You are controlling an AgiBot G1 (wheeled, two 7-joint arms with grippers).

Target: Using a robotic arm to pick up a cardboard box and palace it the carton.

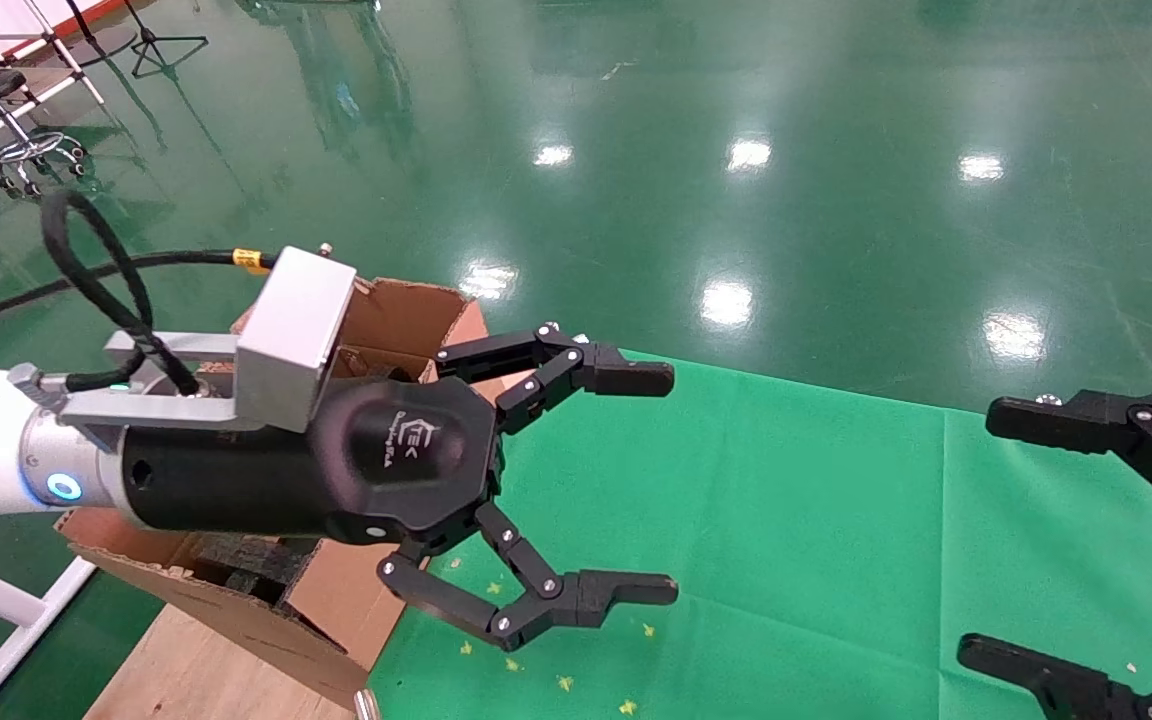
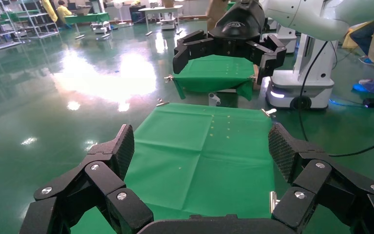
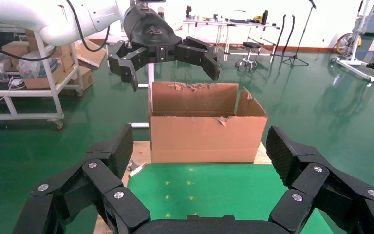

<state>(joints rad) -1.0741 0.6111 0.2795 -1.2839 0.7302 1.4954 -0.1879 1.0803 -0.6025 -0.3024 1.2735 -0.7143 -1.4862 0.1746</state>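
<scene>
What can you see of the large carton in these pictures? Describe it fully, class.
The carton is brown corrugated cardboard, open at the top, with ragged, torn flaps. It stands upright on a pale wooden board at the edge of the green cloth. Dark inserts show inside it in the head view. The left pincer hangs open above it, touching nothing.

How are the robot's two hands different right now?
The left hand hangs beside the carton, at the left end of the green cloth; the right hand waits at the cloth's right end. The left hand shows whole in the head view, with a silver block on its wrist; the right hand pokes in only partly. Both are black, open and empty.
</scene>
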